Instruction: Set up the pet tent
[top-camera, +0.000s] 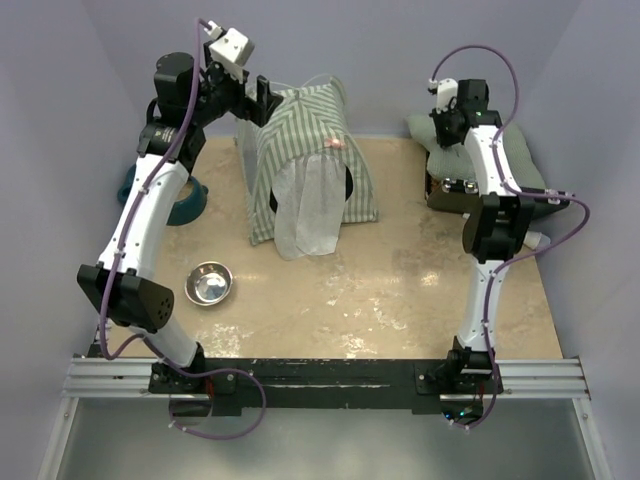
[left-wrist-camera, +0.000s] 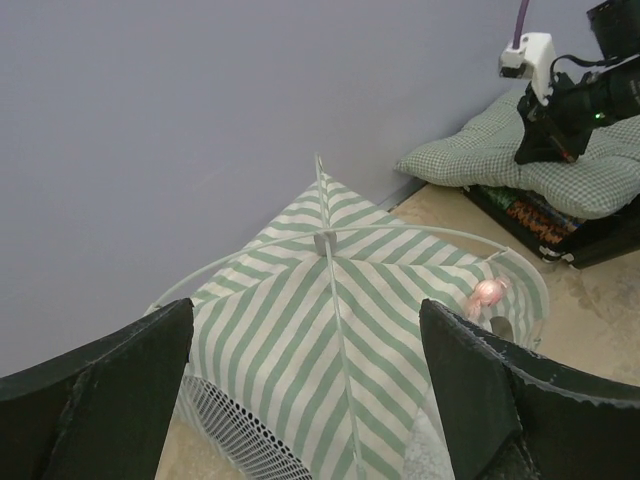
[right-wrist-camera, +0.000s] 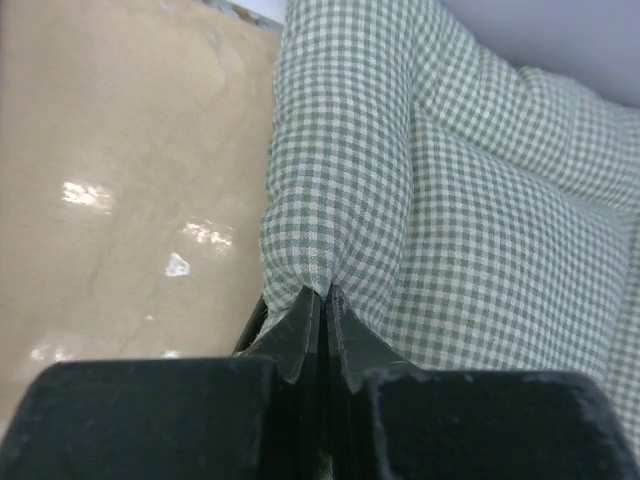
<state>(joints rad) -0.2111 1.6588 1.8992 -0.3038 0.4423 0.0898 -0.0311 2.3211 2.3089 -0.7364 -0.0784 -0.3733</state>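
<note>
Now, at the far left a teal dish sits under the left arm, with a steel bowl nearer on the counter. The left pincer hangs released, jaws spread wide, just above the peak of the pet tent, grasping nothing. The tent stands upright at the back centre of the counter, close to the wall. Its poles cross at the top and a white flap hangs over the front (a small pink toy dangles near the peak). To the right, well apart from the tent, the right pincer is clenched shut, tips against the edge of the checked cushion, which lies on a dark crate. Whether a pinch of cloth is caught I cannot tell. The risks, as I judge them: a left pincer dropping onto the crossed poles could flatten or shove the light frame, and if cloth is caught, a retreating right arm would drag the cushion off the crate.
</note>
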